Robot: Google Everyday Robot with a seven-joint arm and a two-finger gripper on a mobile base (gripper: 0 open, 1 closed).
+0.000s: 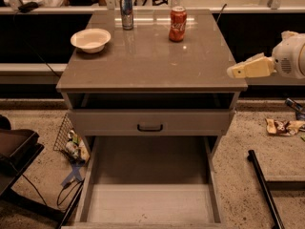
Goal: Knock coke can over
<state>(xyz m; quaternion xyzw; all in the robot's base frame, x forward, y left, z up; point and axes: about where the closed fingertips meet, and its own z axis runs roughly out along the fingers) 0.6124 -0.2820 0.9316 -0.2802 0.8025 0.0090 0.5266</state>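
Note:
The red coke can [177, 24] stands upright near the back of the grey cabinet top [147, 61], right of centre. My gripper [238, 70] comes in from the right, at the cabinet top's front right corner. It is well in front of the can and to its right, and apart from it. It holds nothing that I can see.
A slim blue-and-silver can [126, 12] stands at the back, left of the coke can. A white bowl [90, 39] sits on the left side. The bottom drawer [147, 194] is pulled out and open below. Litter lies on the floor at left and right.

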